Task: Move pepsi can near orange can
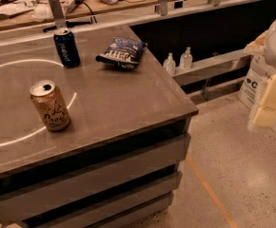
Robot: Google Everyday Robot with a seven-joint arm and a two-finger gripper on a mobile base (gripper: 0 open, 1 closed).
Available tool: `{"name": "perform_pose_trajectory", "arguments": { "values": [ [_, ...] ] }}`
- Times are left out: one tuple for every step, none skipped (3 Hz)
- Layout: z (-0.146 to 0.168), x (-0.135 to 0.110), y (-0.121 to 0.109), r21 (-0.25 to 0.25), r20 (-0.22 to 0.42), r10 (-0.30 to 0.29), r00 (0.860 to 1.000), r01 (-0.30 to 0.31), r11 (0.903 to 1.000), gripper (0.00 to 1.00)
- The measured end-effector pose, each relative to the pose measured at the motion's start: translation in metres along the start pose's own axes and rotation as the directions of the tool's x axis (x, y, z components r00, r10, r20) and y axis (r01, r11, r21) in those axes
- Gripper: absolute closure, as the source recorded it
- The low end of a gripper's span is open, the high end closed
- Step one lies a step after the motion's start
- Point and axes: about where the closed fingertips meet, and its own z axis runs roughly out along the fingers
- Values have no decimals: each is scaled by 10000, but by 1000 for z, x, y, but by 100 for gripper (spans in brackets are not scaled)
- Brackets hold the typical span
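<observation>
The pepsi can (66,47) is dark blue with white lettering and a silver top. It stands upright near the far edge of the grey counter (128,103). The orange can (50,105) is tan-orange with dark script. It stands upright nearer the front left of the counter, well apart from the blue can. The gripper is in view at the upper right edge of the camera view.
A dark blue snack bag (123,52) lies on the counter to the right of the pepsi can. The counter's right corner (192,110) drops to the floor. Two small clear bottles (178,61) stand on a ledge beyond. Cardboard boxes (266,99) stand at the right.
</observation>
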Motion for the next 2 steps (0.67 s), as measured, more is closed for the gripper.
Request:
{"name": "perform_pose_trajectory", "arguments": {
  "values": [
    [0,0,0,2,1,0,10000,0,10000,0],
    [-4,-10,-5,60,593,36,9982,-40,10000,0]
  ]
}}
